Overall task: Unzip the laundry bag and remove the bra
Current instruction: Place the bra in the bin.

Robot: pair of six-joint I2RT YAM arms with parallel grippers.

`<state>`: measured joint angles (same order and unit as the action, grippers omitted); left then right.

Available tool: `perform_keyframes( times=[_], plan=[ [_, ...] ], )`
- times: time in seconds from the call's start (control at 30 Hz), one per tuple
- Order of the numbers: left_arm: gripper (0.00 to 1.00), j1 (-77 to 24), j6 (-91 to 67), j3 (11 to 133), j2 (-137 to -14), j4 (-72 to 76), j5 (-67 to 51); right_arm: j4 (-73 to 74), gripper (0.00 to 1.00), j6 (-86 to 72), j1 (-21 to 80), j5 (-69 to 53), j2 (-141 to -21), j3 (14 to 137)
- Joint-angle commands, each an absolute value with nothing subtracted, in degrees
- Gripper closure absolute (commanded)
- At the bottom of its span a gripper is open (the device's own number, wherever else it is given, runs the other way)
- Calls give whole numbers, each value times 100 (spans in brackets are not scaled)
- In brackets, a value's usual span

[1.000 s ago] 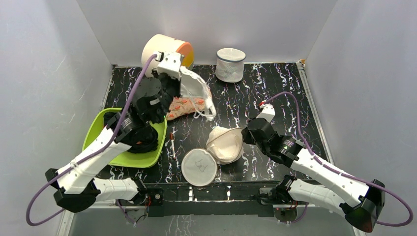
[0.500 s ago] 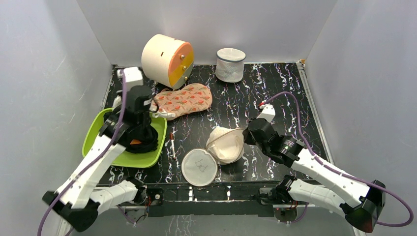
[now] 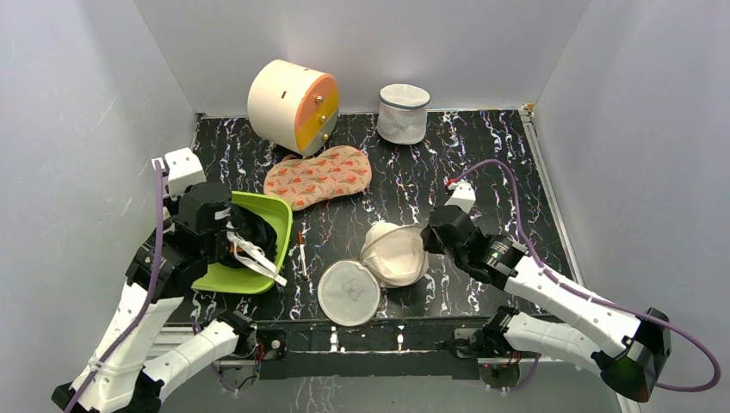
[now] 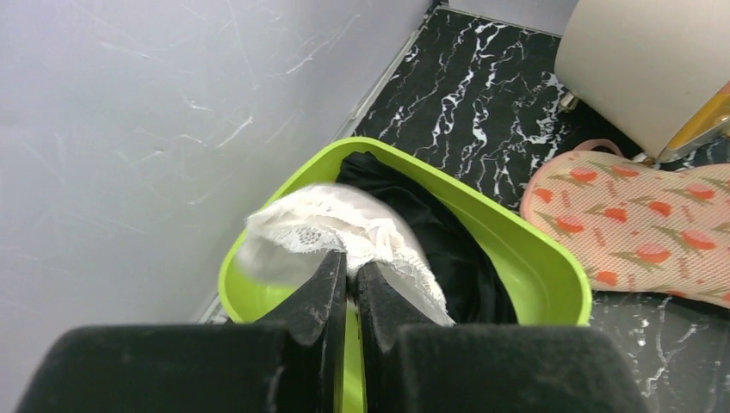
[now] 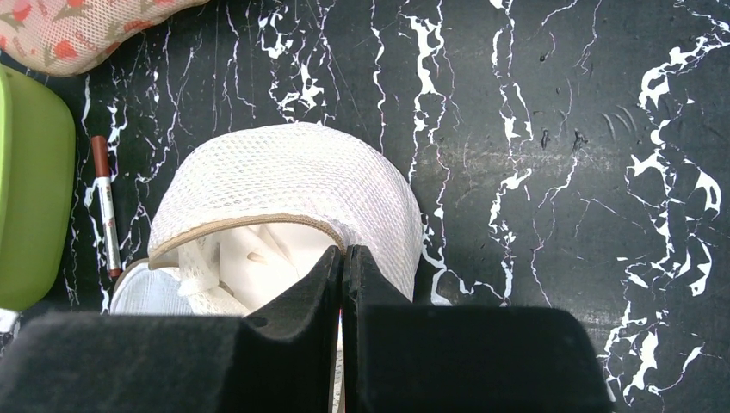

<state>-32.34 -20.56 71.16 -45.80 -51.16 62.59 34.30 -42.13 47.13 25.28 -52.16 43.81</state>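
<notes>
Left of the bag [image 3: 396,254], past a pen [image 3: 303,252], a green bin [image 3: 280,219] holds a black garment [image 4: 430,232]; orange cloth [image 3: 317,176] lies beyond. The bag gapes open, cream mesh with tan trim, right gripper [image 5: 343,256] pinched shut on its rim. Left gripper [image 4: 349,262] narrowly clasps the lacy white bra [image 4: 344,225] over the bin.

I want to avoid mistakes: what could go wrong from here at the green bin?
The left gripper seems to pinch the bra only by its lace edge, so it may slip out. The bin sits flat in the top view, so the black garment is unlikely to spill. The straps trail across the bin and could snag.
</notes>
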Motion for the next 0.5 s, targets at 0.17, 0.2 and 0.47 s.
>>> perform_keyframes(
  times=[0.17,0.2,0.47],
  plan=[
    [100,-3206,-1054,6590,-4532,-4437,6211,3095,100,-4192,4702,2501,-5261,4582],
    [100,-3201,-1123,6471,-4580,-4356,6151,3110,100,-4193,4702,2492,-5269,4594],
    [100,-2920,-2388,5689,-4986,-4158,5687,3291,100,-4174,4702,2540,-5171,4599]
  ],
)
